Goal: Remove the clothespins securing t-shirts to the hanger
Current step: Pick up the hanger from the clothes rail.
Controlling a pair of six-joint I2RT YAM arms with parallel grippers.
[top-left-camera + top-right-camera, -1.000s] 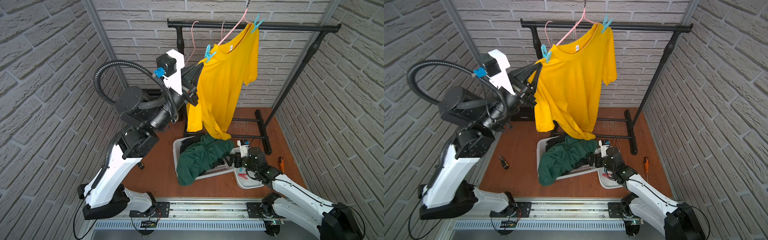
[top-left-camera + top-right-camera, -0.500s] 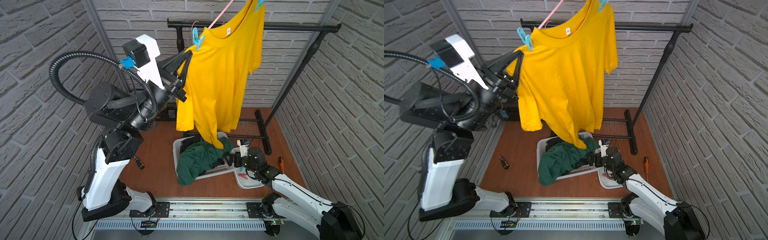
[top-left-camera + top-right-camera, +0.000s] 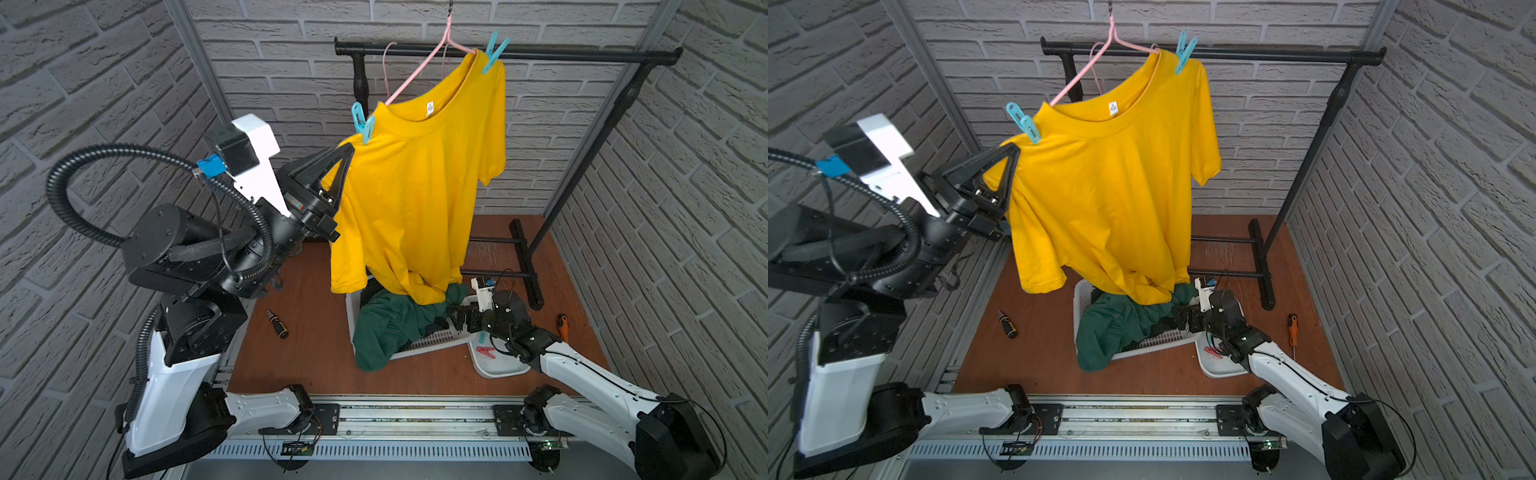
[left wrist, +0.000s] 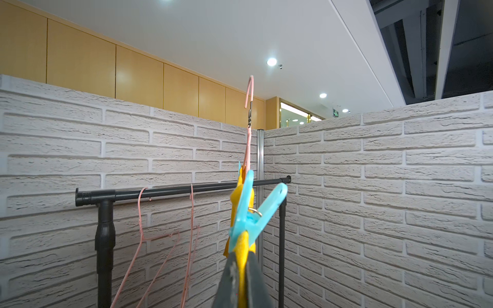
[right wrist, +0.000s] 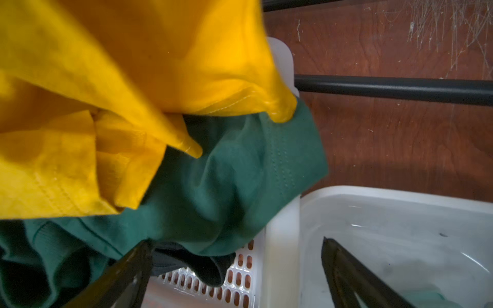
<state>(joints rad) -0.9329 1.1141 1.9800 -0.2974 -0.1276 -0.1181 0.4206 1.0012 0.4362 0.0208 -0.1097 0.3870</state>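
My left gripper (image 3: 348, 150) (image 3: 1015, 152) (image 4: 241, 269) is shut on the shoulder end of the yellow t-shirt (image 3: 415, 199) (image 3: 1108, 199), just below a teal clothespin (image 3: 363, 123) (image 3: 1023, 123) (image 4: 253, 213). A second teal clothespin (image 3: 493, 50) (image 3: 1185, 50) grips the other shoulder. The pink hanger (image 3: 415, 79) (image 4: 249, 90) tilts, its hook above the rail. The yellow hem rests on the green t-shirt (image 3: 390, 328) (image 5: 240, 173) in the basket, with black cloth (image 5: 210, 269) beneath. My right gripper (image 3: 456, 322) (image 3: 1179, 318) (image 5: 237, 244) is open over the basket's rim. A red clothespin (image 3: 485, 353) lies in the tray.
The black rail (image 3: 582, 54) (image 4: 173, 190) carries two bare pink hangers (image 4: 149, 240). The white basket (image 3: 419, 345) and white tray (image 3: 498, 365) sit on the brown floor. A small dark tool (image 3: 277, 324) and an orange-handled screwdriver (image 3: 562, 326) lie to either side. Brick walls close in.
My left arm swung up with the yellow t-shirt and hanger, then came back down partway; the hem now lies on the green t-shirt again. The right arm has not moved.
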